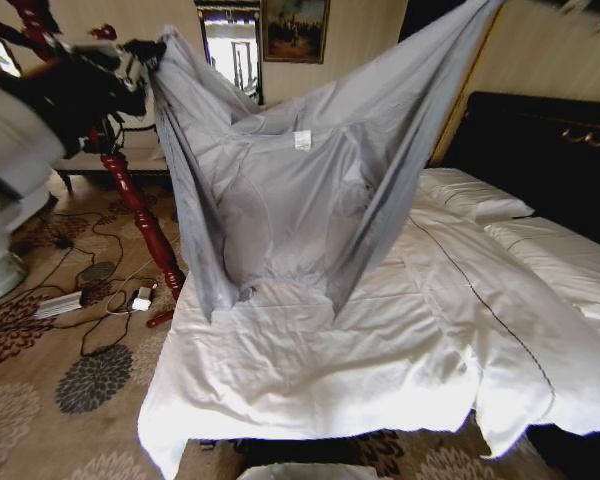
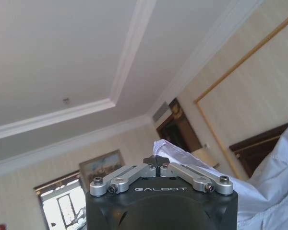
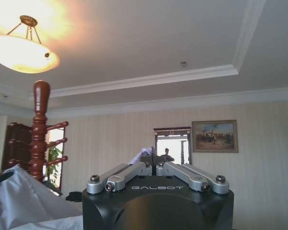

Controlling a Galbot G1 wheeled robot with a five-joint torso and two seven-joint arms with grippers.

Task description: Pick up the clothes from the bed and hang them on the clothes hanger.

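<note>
- Grey jacket [image 1: 290, 200]: lifted and spread above the bed [image 1: 400, 340]; its lower hem hangs above the sheets; white label showing near the collar.
- My left hand [image 2: 157, 165]: raised above the bed's foot corner, beside the red wooden clothes stand [image 1: 140, 215]; clamped on one jacket edge.
- My right hand [image 3: 153, 160]: high over the bed; pinched tight on a fold of jacket fabric.

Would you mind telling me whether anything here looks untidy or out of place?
The white quilt on the bed is rumpled and hangs unevenly over the foot. Cables and a power strip lie loose on the carpet beside the wooden coat stand.
</note>
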